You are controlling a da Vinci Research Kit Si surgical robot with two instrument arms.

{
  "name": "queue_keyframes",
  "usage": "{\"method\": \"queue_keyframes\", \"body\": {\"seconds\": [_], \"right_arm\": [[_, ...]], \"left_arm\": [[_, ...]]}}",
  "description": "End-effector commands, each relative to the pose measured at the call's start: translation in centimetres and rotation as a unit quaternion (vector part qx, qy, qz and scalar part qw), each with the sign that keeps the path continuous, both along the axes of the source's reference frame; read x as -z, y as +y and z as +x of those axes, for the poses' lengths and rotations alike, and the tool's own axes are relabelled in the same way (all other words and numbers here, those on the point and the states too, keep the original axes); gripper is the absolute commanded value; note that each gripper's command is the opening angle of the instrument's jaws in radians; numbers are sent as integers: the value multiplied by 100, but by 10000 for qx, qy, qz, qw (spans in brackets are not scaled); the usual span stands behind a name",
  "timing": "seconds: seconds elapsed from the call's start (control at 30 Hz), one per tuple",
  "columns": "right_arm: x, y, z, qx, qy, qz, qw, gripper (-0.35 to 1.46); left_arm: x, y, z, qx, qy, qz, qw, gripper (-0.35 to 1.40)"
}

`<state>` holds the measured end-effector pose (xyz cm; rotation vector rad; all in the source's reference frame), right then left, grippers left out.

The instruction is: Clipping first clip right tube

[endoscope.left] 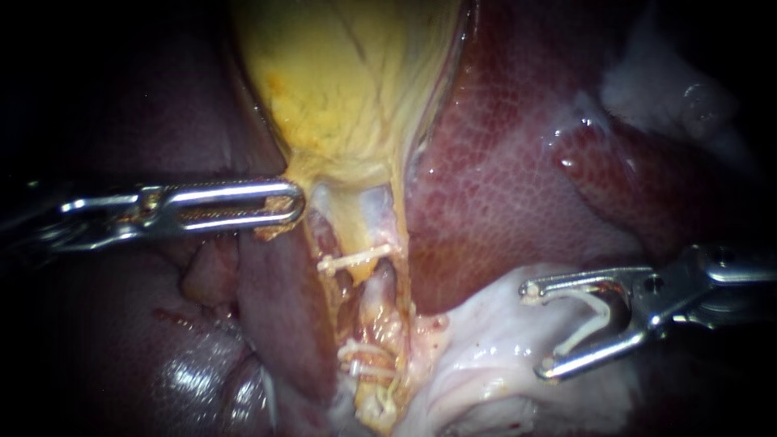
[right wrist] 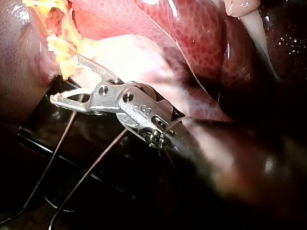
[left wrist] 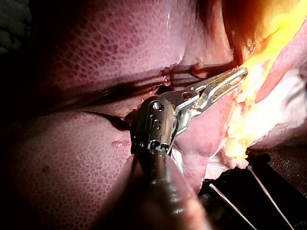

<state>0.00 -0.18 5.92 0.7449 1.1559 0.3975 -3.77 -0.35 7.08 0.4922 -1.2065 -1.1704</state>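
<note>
The left instrument (endoscope.left: 293, 202) pinches the gallbladder's (endoscope.left: 348, 73) yellow edge in its jaws, while the right instrument's (endoscope.left: 534, 332) wide-set jaws cradle an open white clip (endoscope.left: 595, 320), the tube (endoscope.left: 384, 285) lying well ahead of their tips.

Gallbladder (endoscope.left: 348, 81) top centre, liver (endoscope.left: 518, 178) on both sides. Left instrument (endoscope.left: 293, 200) enters from L, tip on gallbladder's lower-L edge. Tube (endoscope.left: 380, 287) runs down from the neck, w/ upper clip (endoscope.left: 356, 260) across it and lower clips (endoscope.left: 364, 360) further down. Right instrument (endoscope.left: 536, 332) is lower R, apart from tube, over pale tissue (endoscope.left: 477, 348), loaded clip (endoscope.left: 587, 320) in its tip.
</note>
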Motion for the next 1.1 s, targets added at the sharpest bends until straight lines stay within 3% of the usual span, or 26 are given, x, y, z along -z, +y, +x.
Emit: {"method": "queue_keyframes", "body": {"seconds": [0.03, 0.17, 0.4, 0.53, 0.7, 1.1], "right_arm": [[0, 0, 0, 0, 0, 0, 10000, 60], [0, 0, 1, -2, -1, 0, 10000, 60], [-1, -1, 3, -6, -3, -5, 10000, 60], [-3, -2, 8, -18, -11, -13, 10000, 60], [-18, -6, 25, -59, -37, -51, 10000, 60], [-103, -14, 86, -299, -210, -172, 9992, 60]], "left_arm": [[0, 0, 0, -2, -3, 1, 10000, -35], [7, 6, 9, -30, -29, 28, 10000, -35], [37, 32, 54, 151, -39, 122, 9998, -35], [49, 37, 71, 234, -48, 102, 9997, -35], [51, 36, 74, 245, -56, 98, 9996, -35], [52, 34, 74, 248, -53, 95, 9996, -35]]}}
